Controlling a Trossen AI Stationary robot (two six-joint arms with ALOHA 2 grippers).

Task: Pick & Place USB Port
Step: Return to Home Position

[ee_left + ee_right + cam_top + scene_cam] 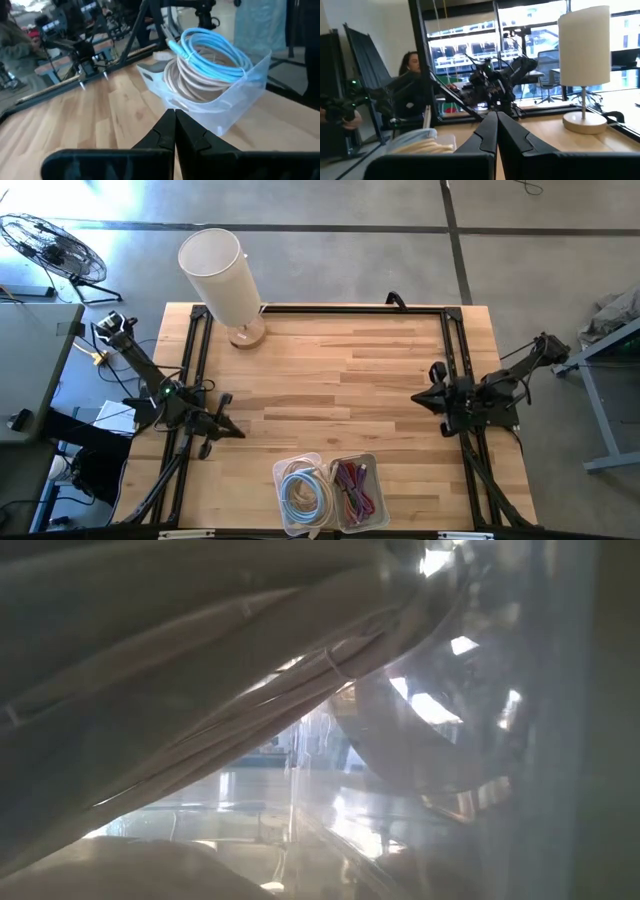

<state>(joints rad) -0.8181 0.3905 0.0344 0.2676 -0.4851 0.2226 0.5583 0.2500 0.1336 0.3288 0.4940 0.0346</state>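
the left gripper is hovering over the table's left side, fingers pressed together on nothing; the right gripper is hovering opposite, likewise closed and empty. between them, the clear bin is holding the light blue cable, touching a second bin containing purple and pink cables.

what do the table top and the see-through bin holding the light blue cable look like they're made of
Pale plank table top: looks like wood, joined strips with visible grain and a low-sheen finish. See-through rectangular bin: probably thin plastic with a smooth, slightly glossy finish, since the coiled cables show through its walls.
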